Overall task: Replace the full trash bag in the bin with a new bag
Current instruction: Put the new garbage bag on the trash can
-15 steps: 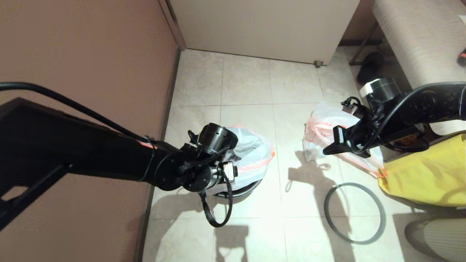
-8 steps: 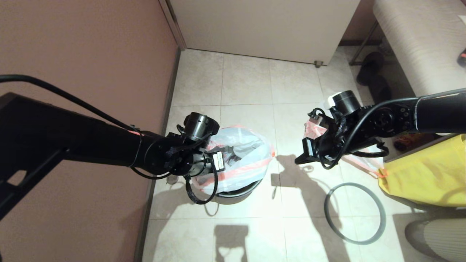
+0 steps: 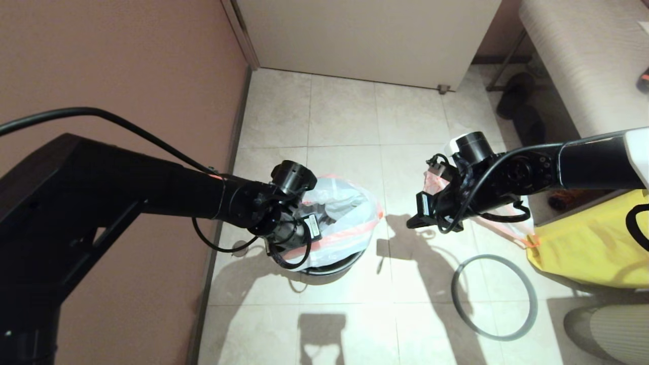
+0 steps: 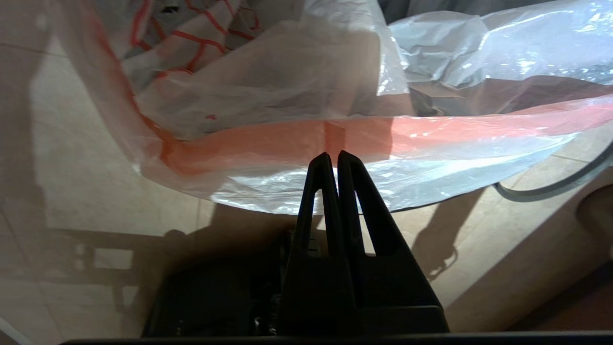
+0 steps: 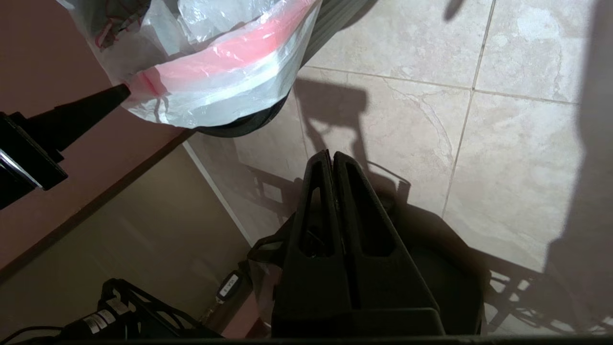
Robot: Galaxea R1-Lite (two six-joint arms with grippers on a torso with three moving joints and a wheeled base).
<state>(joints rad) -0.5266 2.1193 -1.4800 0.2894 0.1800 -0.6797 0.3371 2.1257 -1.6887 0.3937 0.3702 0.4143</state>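
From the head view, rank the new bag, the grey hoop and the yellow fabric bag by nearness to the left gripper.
1. new bag, pinched at its hem by the left gripper.
2. grey hoop, on the floor toward the robot's right.
3. yellow fabric bag, far right.

new bag (image 3: 350, 213): you see translucent white, pink-red hem, red line print
hoop (image 3: 494, 296): grey
fabric bag (image 3: 593, 243): yellow

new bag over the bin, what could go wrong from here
1. The left gripper is shut on the new bag at its pink hem only; the thin film may tear or slip out if pulled.
2. The grey hoop lies on the floor away from the bin, so nothing clamps the bag and it could slide in.
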